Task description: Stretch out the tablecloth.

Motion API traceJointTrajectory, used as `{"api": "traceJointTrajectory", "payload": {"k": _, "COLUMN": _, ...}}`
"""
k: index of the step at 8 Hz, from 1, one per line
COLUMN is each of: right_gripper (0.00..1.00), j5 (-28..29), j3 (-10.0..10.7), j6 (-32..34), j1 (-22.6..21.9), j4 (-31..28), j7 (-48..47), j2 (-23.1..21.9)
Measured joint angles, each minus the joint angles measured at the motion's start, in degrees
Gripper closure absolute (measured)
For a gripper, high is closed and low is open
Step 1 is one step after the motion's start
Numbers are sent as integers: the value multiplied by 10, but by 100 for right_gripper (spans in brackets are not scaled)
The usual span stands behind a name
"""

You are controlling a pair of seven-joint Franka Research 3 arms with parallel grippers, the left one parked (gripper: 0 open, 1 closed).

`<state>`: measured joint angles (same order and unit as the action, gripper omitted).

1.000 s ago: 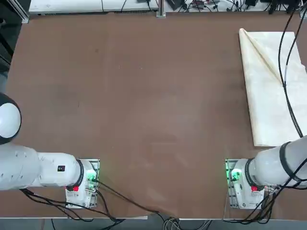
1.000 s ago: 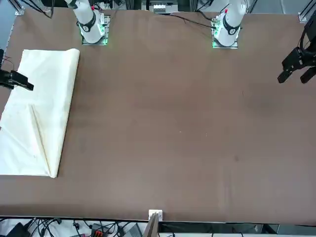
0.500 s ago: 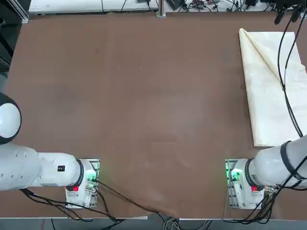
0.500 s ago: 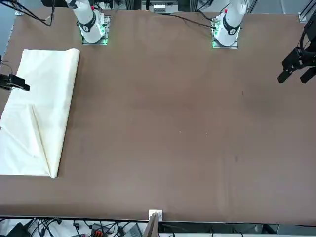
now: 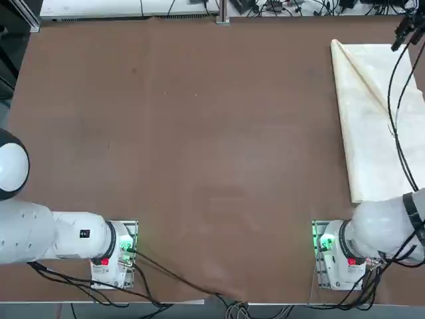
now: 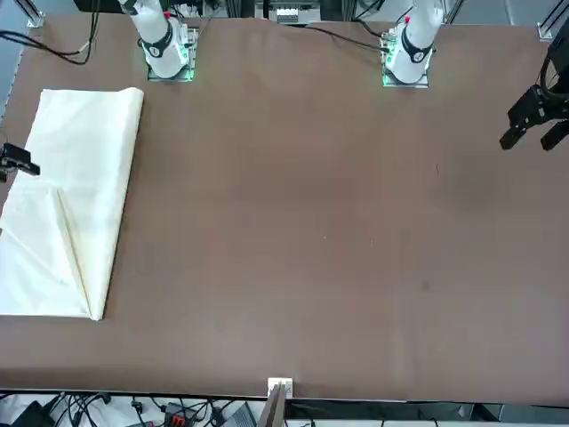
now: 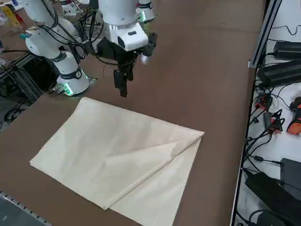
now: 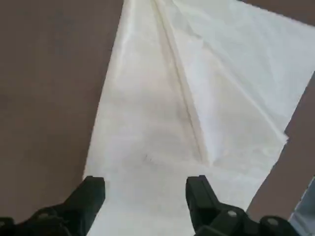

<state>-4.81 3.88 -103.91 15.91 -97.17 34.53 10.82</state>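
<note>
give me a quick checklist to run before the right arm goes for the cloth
1. Right gripper open: ok, its fingers stand wide apart.
2. Gripper free of cloth: ok, nothing is between the fingers.
3. Tablecloth within the wrist camera's sight: ok, it lies beneath the fingers in that view.
4. Cloth spread out: not ok, it is folded over at one side of the table.
5. Loose flap to grasp: ok, a folded edge shows along the cloth.
6. Number of layers under the fingers: cannot tell.
</note>
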Motion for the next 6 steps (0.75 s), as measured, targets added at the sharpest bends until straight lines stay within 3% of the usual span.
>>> {"api": "traceJointTrajectory", "payload": {"k": 3, "right_gripper": 0, "j5": 0, "j3": 0, "j6": -166, "j1": 46, "j4": -83, "j7": 166, "j2": 15}}
{"api": "traceJointTrajectory", "payload": {"k": 6, "right_gripper": 0, "j5": 0, "j3": 0, "j6": -293, "j1": 82, "j4": -100, "j7": 296, "j2": 75}}
